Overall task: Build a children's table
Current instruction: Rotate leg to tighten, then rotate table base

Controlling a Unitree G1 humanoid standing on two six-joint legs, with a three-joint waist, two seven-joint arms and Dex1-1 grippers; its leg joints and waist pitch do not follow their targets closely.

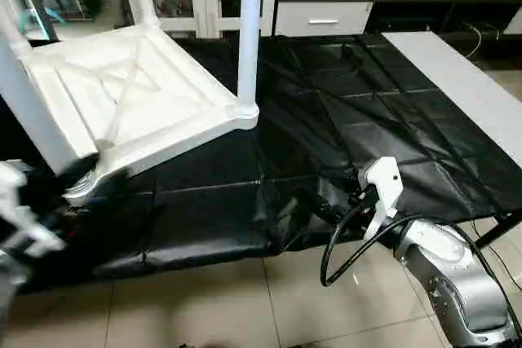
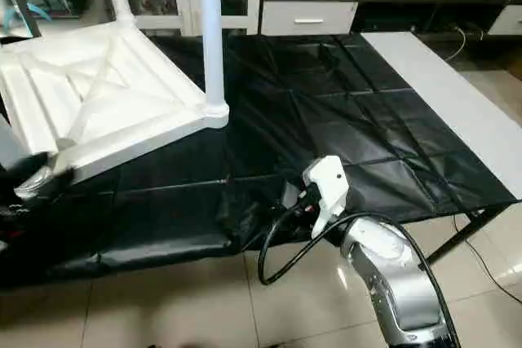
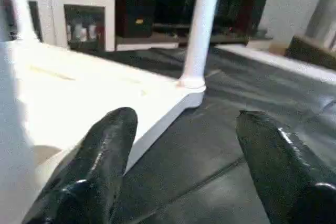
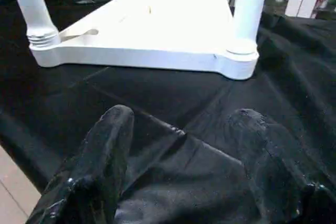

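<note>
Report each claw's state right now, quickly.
Left claw: open, holding nothing, beside the tabletop.
Right claw: open, empty, over the black sheet.

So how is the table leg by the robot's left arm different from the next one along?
The left leg shows screw rings above its socket, so it isn't fully in; the right leg sits flush. The left leg stands near the black cloth's front edge; the right leg nearer its middle. Both are white tubes rising from the upside-down tabletop.
</note>
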